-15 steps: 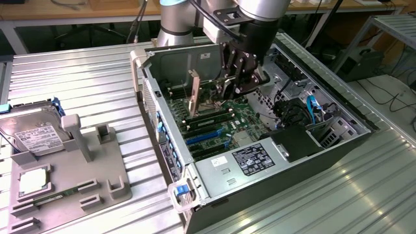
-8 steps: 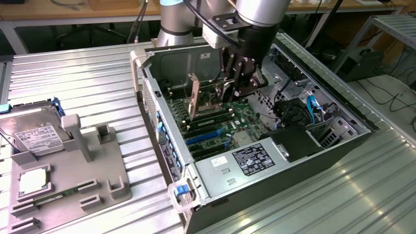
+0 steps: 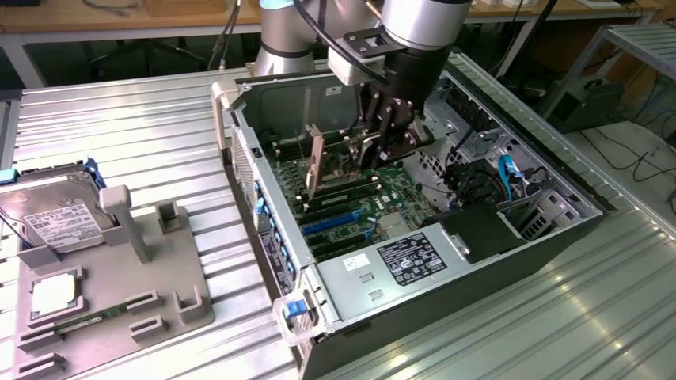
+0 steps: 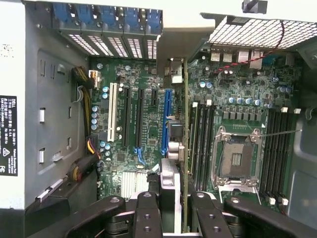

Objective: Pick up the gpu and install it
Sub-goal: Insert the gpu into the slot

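**Arm's gripper [image 3: 382, 136] pinches gpu [image 4: 169, 181] inside PC case [image 3: 349, 317]**

Arm reaches down into the open case from the far side. Fingers [image 4: 147, 213] are closed on the card, one each side, so it stands upright over the motherboard [image 4: 148, 74] and shows edge-on in wrist view. Card sits just beside the long blue slot [image 4: 167, 114], w/ the memory slots [image 4: 202, 134] on its other side and the CPU socket [image 4: 235, 158] beyond those. Seated or not: can't tell. At the exterior view's left, well apart from the case, a hard drive [image 3: 58, 222] lies at the far end of a grey tray [image 3: 106, 277].
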{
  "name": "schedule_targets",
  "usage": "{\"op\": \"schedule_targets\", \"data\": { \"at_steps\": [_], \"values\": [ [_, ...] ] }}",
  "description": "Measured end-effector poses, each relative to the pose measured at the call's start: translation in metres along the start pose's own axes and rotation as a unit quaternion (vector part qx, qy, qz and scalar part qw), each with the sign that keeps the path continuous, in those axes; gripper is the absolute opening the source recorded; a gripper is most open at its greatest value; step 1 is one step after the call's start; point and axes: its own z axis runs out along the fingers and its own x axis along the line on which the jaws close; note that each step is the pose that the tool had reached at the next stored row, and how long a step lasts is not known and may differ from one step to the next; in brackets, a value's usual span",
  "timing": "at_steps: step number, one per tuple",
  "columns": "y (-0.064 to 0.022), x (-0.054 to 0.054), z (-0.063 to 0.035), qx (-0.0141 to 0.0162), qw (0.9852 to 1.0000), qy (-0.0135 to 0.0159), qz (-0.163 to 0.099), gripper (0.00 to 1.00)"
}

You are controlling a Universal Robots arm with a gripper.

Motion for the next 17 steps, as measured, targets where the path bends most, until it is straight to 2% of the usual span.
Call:
{"op": "schedule_targets", "data": {
  "at_steps": [2, 3, 4, 5, 9, 17],
  "values": [
    [0.0005, 0.0, 0.002, 0.0, 1.0, 0.0017, 0.003, 0.29],
    [0.0006, 0.0, 0.0028, -0.0001, 1.0, 0.0038, 0.005, 0.29],
    [0.0007, 0.0, 0.0032, -0.0004, 1.0, 0.008, 0.006, 0.29],
    [0.0005, 0.0, 0.0037, -0.0009, 0.9999, 0.0107, 0.006, 0.29],
    [0.0005, 0.0, 0.0062, -0.0014, 0.9999, 0.0116, 0.006, 0.29],
    [0.0008, 0.0, 0.0142, -0.001, 0.9992, 0.0119, 0.039, 0.29]
  ]
}}
